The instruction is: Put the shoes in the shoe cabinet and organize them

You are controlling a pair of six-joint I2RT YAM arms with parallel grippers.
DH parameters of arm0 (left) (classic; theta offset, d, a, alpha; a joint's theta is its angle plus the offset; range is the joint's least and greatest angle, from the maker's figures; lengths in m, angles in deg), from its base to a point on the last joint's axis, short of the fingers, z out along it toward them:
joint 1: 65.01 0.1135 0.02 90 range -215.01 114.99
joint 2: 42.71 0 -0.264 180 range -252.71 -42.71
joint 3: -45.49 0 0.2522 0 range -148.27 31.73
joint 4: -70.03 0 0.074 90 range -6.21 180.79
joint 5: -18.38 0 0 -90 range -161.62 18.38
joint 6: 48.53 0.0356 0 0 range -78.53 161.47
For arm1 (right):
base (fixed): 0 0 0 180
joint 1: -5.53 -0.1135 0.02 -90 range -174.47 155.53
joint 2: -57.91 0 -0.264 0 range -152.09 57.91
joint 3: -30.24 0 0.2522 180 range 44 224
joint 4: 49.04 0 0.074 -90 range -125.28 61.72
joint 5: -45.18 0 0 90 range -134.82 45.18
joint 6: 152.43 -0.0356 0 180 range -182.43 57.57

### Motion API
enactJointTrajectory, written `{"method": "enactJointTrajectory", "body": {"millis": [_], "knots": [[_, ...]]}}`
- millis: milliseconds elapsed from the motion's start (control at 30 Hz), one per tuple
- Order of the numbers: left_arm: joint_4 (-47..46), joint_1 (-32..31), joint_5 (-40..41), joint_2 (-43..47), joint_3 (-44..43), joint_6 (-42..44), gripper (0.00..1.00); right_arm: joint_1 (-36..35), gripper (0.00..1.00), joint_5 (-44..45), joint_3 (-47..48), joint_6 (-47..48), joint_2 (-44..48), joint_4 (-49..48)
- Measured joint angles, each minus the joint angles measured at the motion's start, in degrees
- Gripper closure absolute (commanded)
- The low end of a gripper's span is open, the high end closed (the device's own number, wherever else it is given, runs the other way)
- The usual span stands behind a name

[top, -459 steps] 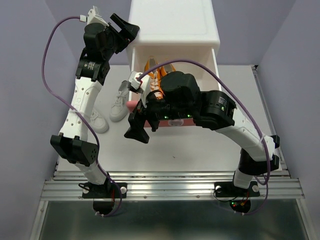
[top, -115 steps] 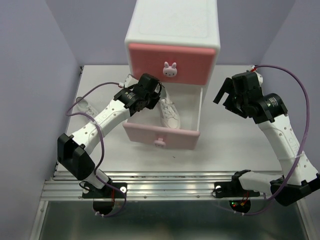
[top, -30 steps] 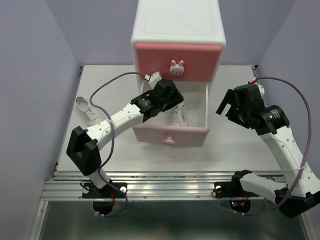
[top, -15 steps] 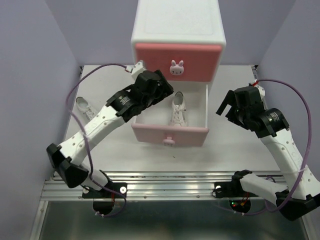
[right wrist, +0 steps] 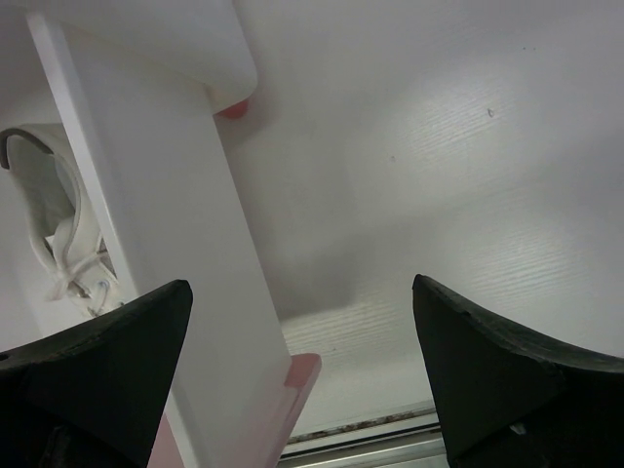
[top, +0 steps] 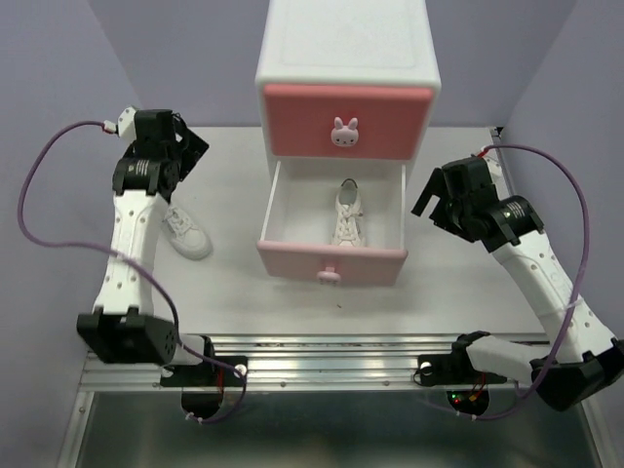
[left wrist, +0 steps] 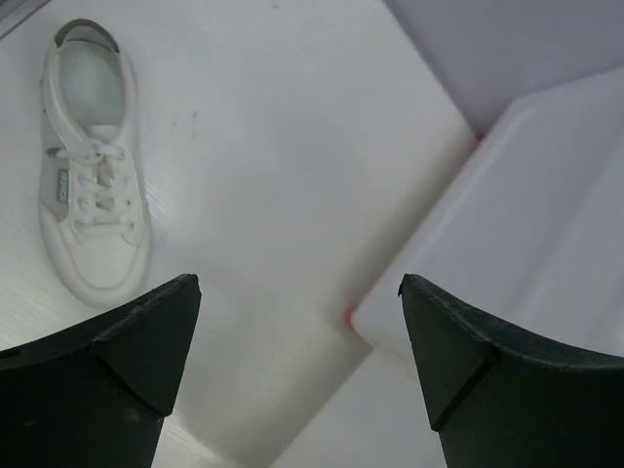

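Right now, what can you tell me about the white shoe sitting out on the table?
The white sneaker is a small low-top, all white, with a smooth, leather-like upper, white laces, a small grey tab beside the laces and a greyish heel lining. It stands upright on its sole on the white table, to the left of the shoe cabinet and apart from it. Nothing touches it; the left gripper hangs open above it, holding nothing.
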Motion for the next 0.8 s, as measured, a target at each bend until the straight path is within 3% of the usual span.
{"method": "enactJointTrajectory", "body": {"millis": [167, 300, 800], "knots": [[-1.73, 11.69, -4.57, -16.87, -0.98, 1.92, 0.07, 0.0, 0.0, -0.35, 4.09, 1.36, -5.14, -0.68], [-1.49, 17.62, -5.55, -22.93, -0.98, 2.49, 0.07, 0.0, 0.0, -0.52, 5.9, 2.25, -6.84, -0.9], [-4.81, 20.41, -3.96, -34.25, -1.25, 4.44, 0.12, 0.0, 0.0, -1.09, 7.45, 2.58, -8.04, -0.61]]}}
